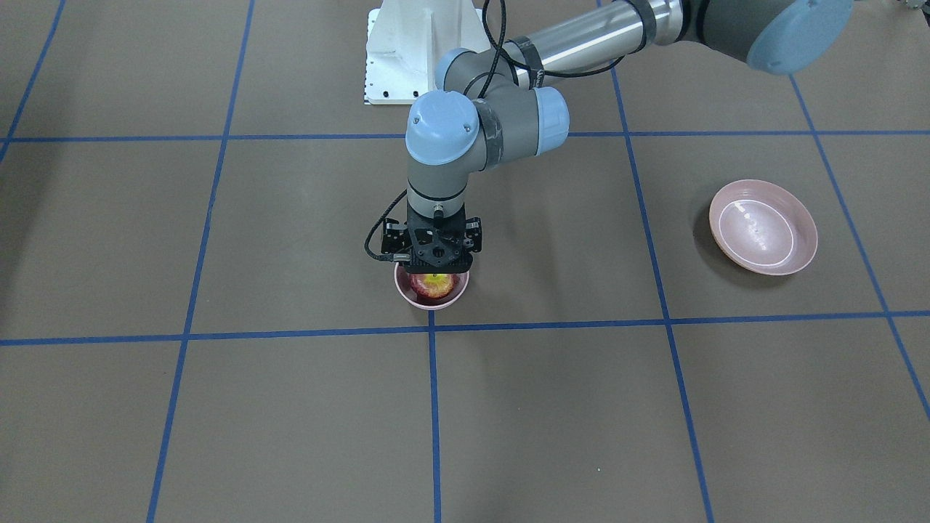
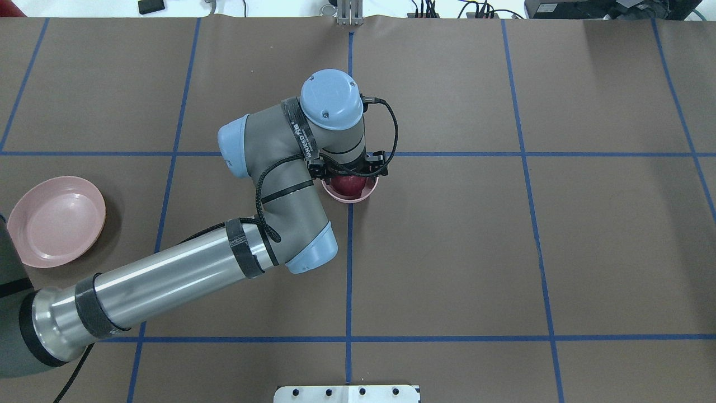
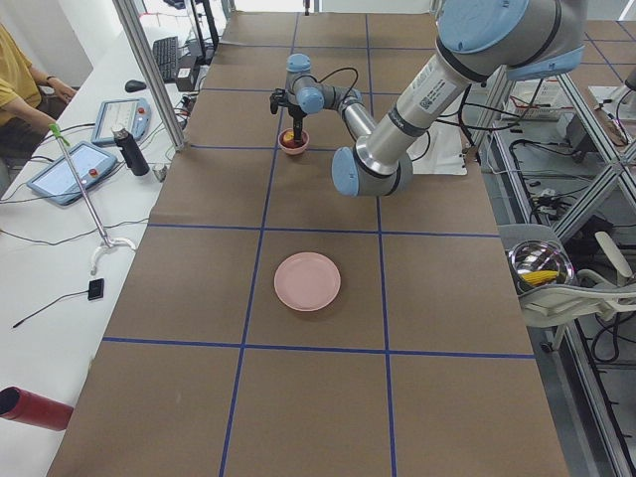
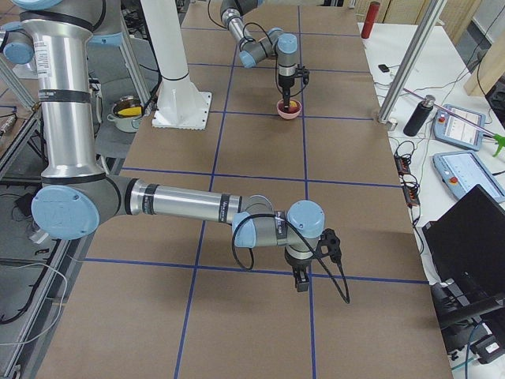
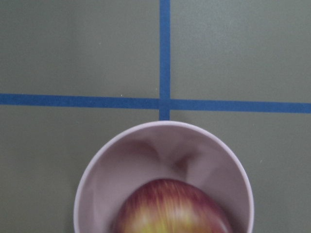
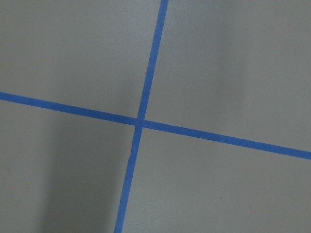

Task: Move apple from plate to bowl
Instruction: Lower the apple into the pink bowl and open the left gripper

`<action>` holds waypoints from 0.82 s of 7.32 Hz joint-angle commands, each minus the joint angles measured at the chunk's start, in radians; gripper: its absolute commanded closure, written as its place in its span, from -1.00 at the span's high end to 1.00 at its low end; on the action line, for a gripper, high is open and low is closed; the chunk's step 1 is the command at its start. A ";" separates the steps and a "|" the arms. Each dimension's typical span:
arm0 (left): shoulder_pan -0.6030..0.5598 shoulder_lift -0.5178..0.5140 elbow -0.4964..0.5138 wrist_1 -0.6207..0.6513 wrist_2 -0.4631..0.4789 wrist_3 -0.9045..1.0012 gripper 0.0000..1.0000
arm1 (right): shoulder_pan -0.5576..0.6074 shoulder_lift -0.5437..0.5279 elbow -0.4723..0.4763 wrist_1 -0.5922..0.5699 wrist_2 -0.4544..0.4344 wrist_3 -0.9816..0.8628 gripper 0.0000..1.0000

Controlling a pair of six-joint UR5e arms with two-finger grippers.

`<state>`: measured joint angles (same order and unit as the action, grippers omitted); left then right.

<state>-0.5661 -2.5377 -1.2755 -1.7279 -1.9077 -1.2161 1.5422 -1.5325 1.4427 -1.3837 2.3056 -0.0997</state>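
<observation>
The dark red apple (image 1: 434, 286) with its yellow stem patch sits inside the small deep pink bowl (image 1: 407, 294) near the table's middle. In the left wrist view the apple (image 5: 170, 208) fills the bowl's (image 5: 146, 155) lower part. My left gripper (image 1: 434, 264) hangs straight down just above the apple; it is open. The wide shallow pink plate (image 1: 763, 226) lies empty far off on my left side. My right gripper (image 4: 301, 283) shows only in the exterior right view, low over bare table, state unclear.
Blue tape lines grid the brown table. The white robot base plate (image 1: 407, 51) stands behind the bowl. Tablets (image 4: 461, 126) and a dark bottle (image 4: 415, 116) lie on the white side bench beyond the table's far edge.
</observation>
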 commanded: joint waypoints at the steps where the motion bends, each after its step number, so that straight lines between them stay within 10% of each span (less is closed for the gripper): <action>1: -0.001 -0.001 -0.005 -0.002 0.004 0.000 0.96 | -0.001 0.000 -0.001 0.000 0.000 0.000 1.00; 6: -0.131 0.172 -0.230 0.129 -0.152 0.184 0.96 | -0.001 0.000 -0.001 0.000 -0.002 0.000 1.00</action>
<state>-0.6401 -2.4494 -1.3991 -1.6779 -1.9896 -1.1517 1.5417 -1.5325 1.4419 -1.3824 2.3041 -0.0996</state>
